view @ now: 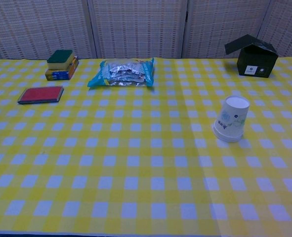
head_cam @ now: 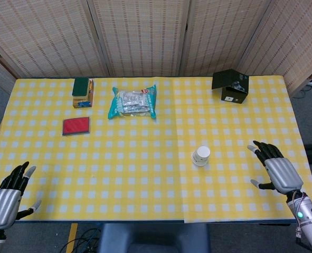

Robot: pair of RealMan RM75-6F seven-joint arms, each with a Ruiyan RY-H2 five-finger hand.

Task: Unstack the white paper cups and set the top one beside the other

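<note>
My left hand [head_cam: 7,195] sits at the near left corner of the table [head_cam: 145,179], fingers spread and holding nothing; its wrist is cut off by the bottom edge of the head view, and the chest view does not catch it at all. Further back on the left lies a flat red case [head_cam: 75,126], and behind it a green sponge [head_cam: 81,86] resting on a yellow-and-blue pack whose label I cannot read. Next comes a teal-edged bag of foil-wrapped snacks [head_cam: 132,102], its print too small to make out.

Right of centre stand the white paper cups [view: 230,119], upside down and still nested, leaning slightly in the chest view. From above I see the round base [head_cam: 201,155] and part of the side, and from neither view can I pick out the seam between one cup and the other. The pattern on the side is blurred.

At the far right a black box [head_cam: 230,86] stands with its lid propped open, inside hidden. My right hand [head_cam: 274,168] hovers near the right edge, fingers apart and empty, well apart from the cups, unseen by the chest camera.
</note>
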